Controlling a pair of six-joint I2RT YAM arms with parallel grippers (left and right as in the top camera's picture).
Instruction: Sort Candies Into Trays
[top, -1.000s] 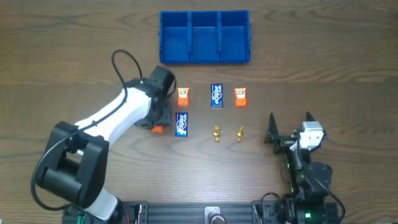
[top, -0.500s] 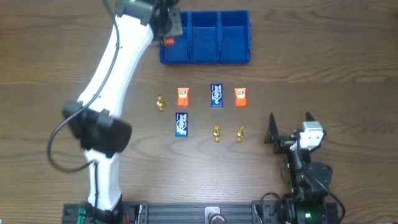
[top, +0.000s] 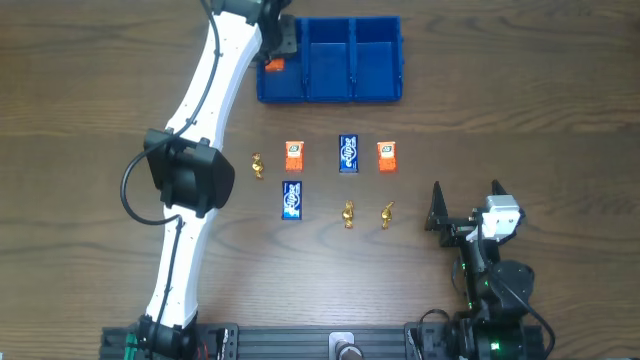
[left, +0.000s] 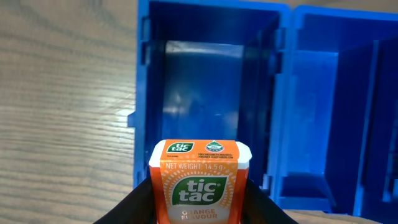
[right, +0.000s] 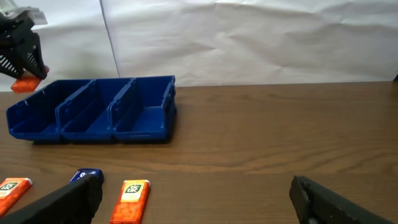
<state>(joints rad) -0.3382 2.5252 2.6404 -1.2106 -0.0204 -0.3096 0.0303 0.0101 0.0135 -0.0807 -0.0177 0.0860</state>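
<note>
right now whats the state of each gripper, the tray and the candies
left gripper, shut on orange box
orange box, held at the tray's left compartment, not yet dropped
right gripper, open, empty
blue tray, all three compartments empty
table candies, seven lying loose, unsorted

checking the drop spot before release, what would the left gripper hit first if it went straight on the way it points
Likely the bare floor of the end compartment in the blue tray: the left gripper, shut on the orange candy box, points into it with nothing between. Depth is unclear.
</note>
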